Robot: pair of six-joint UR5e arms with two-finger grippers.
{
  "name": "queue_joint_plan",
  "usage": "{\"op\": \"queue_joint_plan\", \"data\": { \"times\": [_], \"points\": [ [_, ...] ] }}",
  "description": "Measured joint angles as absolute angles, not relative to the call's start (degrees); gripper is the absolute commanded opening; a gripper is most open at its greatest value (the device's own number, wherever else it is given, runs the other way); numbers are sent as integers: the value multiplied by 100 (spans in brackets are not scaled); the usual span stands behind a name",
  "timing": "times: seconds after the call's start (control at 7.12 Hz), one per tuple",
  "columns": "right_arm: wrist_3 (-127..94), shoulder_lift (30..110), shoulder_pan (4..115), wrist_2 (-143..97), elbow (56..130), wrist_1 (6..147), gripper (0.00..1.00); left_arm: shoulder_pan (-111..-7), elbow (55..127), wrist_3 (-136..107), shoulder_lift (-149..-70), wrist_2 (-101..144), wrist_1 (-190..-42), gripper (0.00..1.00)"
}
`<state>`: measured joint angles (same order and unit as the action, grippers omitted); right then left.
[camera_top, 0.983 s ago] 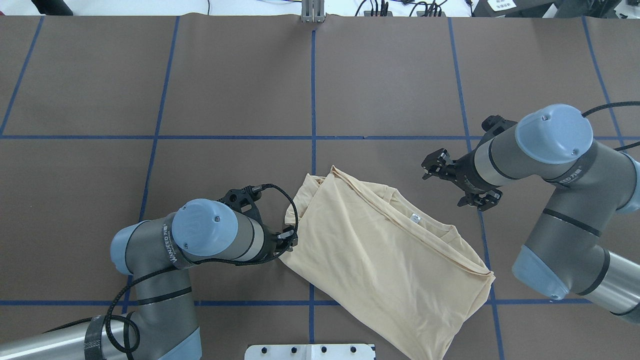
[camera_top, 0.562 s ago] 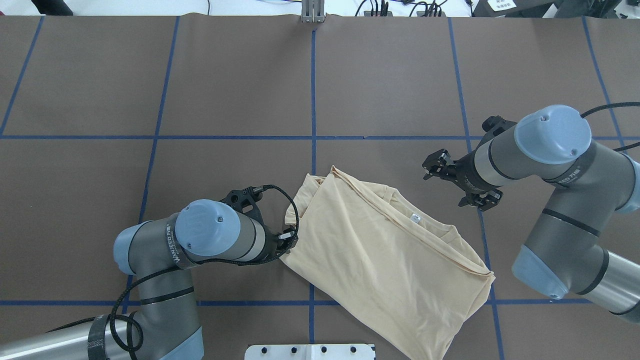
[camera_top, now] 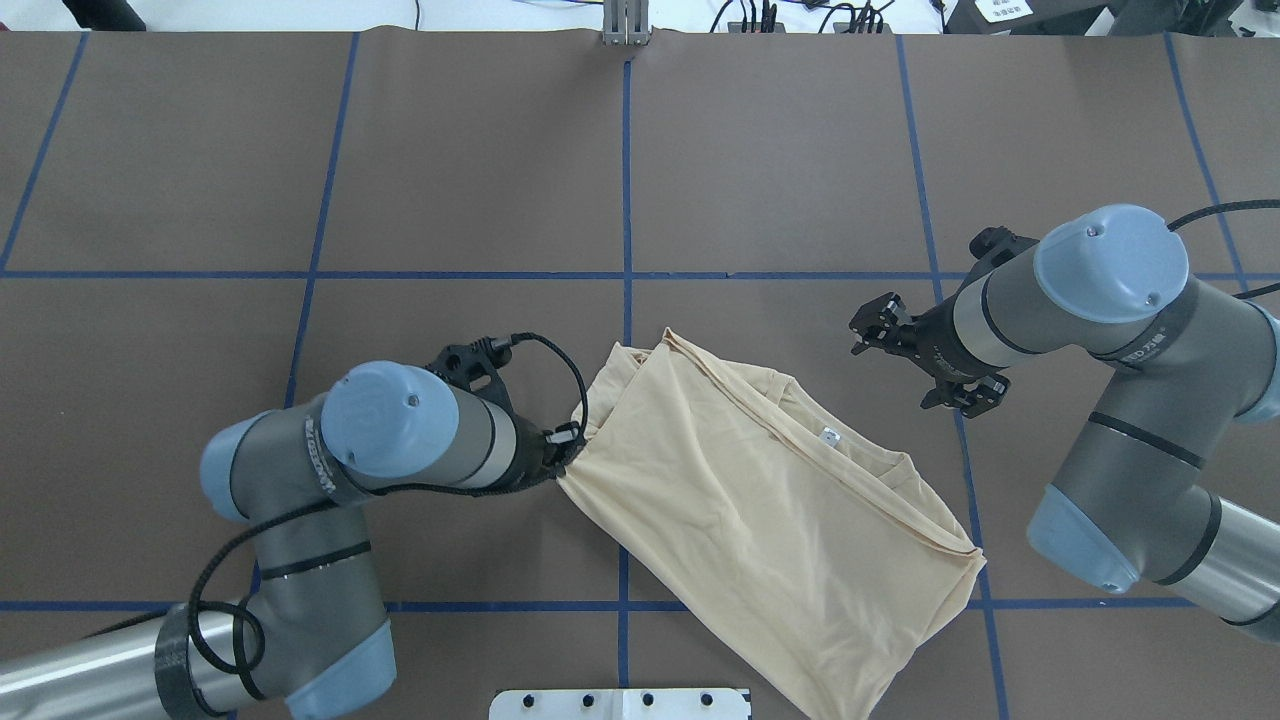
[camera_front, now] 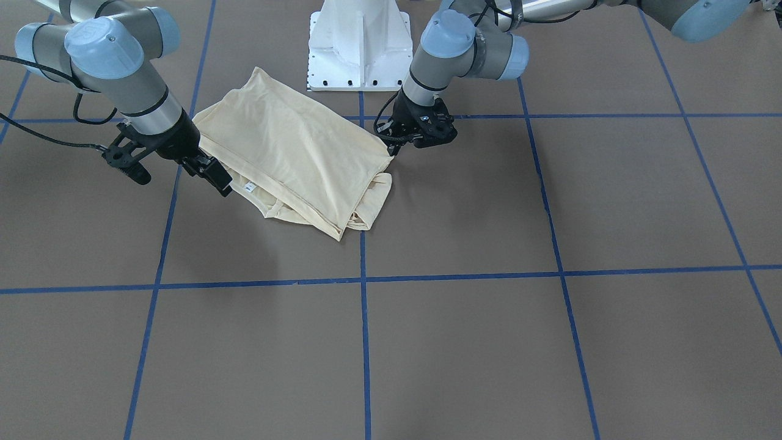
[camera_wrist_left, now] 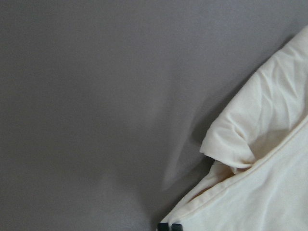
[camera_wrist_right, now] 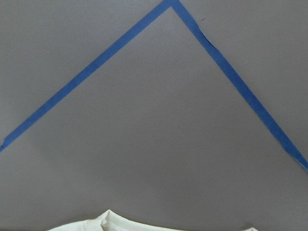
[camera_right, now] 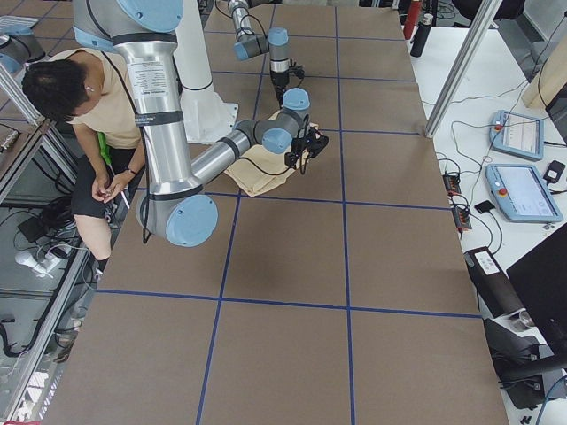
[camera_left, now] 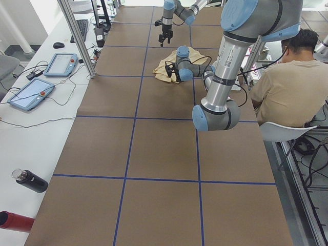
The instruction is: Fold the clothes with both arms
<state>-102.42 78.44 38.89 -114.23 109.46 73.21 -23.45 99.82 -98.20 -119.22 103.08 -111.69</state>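
The cream-yellow T-shirt [camera_top: 760,520] lies folded and slanted on the brown table, back side up, with its white neck label [camera_top: 829,435] showing. No print is visible. My left gripper [camera_top: 560,455] is shut on the shirt's left corner, which is drawn to a point. In the left wrist view its closed fingertips [camera_wrist_left: 168,226] sit at the fabric edge [camera_wrist_left: 269,144]. My right gripper [camera_top: 925,365] is open and empty, hovering just right of the collar. It also shows in the front view [camera_front: 174,174], beside the shirt [camera_front: 293,153]. The right wrist view shows only the collar's edge [camera_wrist_right: 115,222].
The white pedestal base [camera_top: 620,703] stands at the near table edge, close to the shirt's hem. Blue tape lines [camera_top: 627,200] grid the table. A seated person [camera_left: 287,82] is beside the robot. Tablets [camera_left: 61,64] and a bottle [camera_left: 31,180] lie on a side bench.
My left gripper has closed on the shirt's left corner. The right gripper has shifted only slightly.
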Motion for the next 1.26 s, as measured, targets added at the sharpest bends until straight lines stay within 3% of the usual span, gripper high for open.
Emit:
{"op": "queue_joint_plan", "data": {
  "times": [0.28,0.42,0.56,0.7,0.98,1.26],
  "points": [
    [-10241,7838,3923,-11438,10941,7322,100,-3241,9441,-8849,-12092,10317,-11340,0],
    [-10245,7826,3932,-11433,10940,7320,100,-3662,8704,-8454,-12405,10313,-11683,0],
    [-10263,7770,3931,-11414,10928,7318,100,-3997,7891,-8179,-12702,10307,-12243,11],
    [-10301,7624,3909,-11402,10882,7319,100,-4255,7216,-7960,-12922,10301,-12806,47],
    [-10566,7198,3684,-11377,10726,7321,100,-4697,6684,-7403,-13123,10400,-13246,47],
    [-11500,6690,3083,-11036,10599,7324,100,-5185,7002,-7185,-12891,11084,-13275,46]
  ]
}}
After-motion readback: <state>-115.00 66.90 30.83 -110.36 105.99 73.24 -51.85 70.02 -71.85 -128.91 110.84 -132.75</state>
